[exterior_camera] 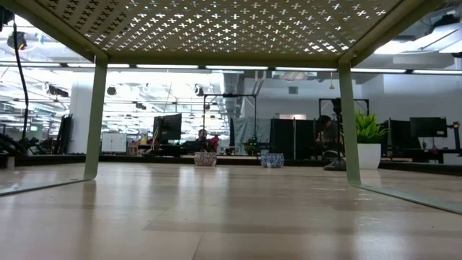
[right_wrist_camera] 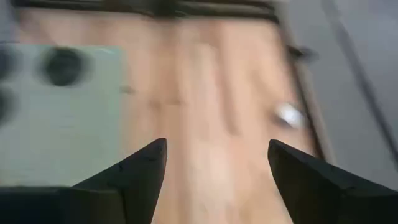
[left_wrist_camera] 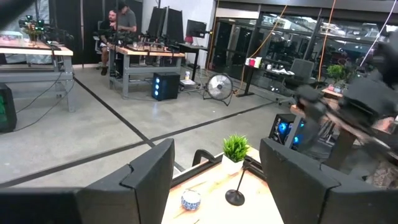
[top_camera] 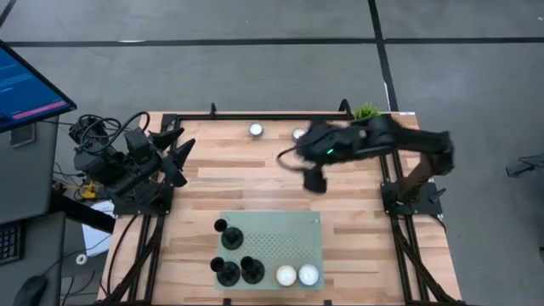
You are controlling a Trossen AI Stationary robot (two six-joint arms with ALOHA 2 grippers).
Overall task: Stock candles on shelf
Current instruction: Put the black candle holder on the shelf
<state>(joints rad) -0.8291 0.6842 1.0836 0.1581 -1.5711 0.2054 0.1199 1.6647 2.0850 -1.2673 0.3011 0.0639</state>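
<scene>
Two candles (top_camera: pixel 296 274) sit side by side at the near edge of the pale green shelf (top_camera: pixel 280 238), beside several dark round objects (top_camera: pixel 231 255); two more candles (top_camera: pixel 255 130) wait well apart from it along the counter's (top_camera: pixel 229 183) far rail. The right end effector (top_camera: pixel 315 182), fingers spread and empty, hangs over bare planks between the two groups. The left end effector (top_camera: pixel 180 149), also spread, waits at the counter's left edge. The risk, as judged: the small tealights sit just in from the rail, so a misjudged reach could knock one off. No legible writing or brand shows.
</scene>
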